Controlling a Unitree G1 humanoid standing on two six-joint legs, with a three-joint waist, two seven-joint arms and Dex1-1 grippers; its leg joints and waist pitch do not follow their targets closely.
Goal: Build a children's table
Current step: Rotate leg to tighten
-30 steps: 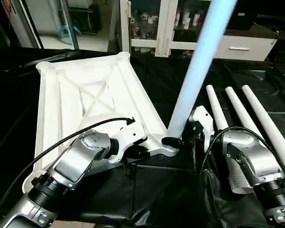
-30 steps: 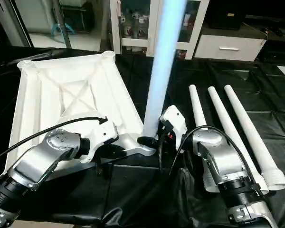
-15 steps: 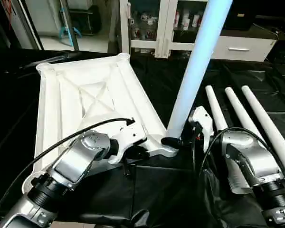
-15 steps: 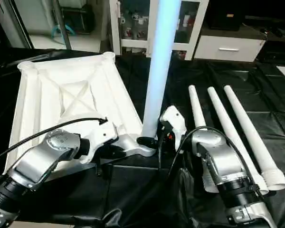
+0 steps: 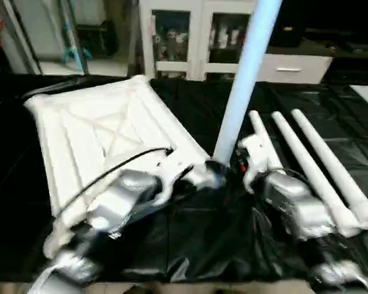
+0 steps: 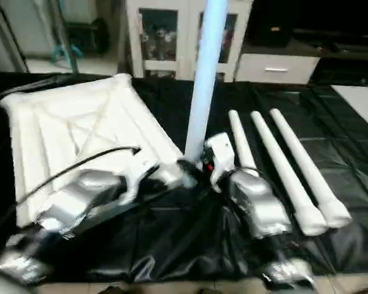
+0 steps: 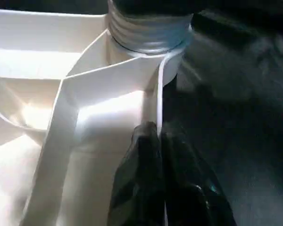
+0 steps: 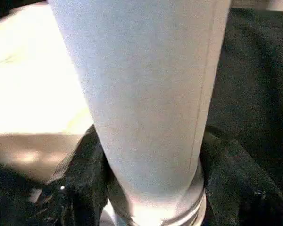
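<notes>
The white tabletop lies underside up on the left, its ribs showing. One white leg stands nearly upright in the near right corner socket, and its threaded base sits in the socket's mouth. My right gripper is shut on that leg just above the socket, one finger on each side. My left gripper is shut on the tabletop's thin rim wall beside that corner. Three more legs lie side by side on the right, beyond my right forearm.
A black cover drapes the work surface, and its front edge runs along the bottom of the head views. Behind it stand a white glass-door cabinet and a white drawer unit. A black cable arcs over my left forearm.
The whole picture has shifted, so the camera moved. The standing leg leans a little less to the right than one second ago. Both grippers keep their holds.
</notes>
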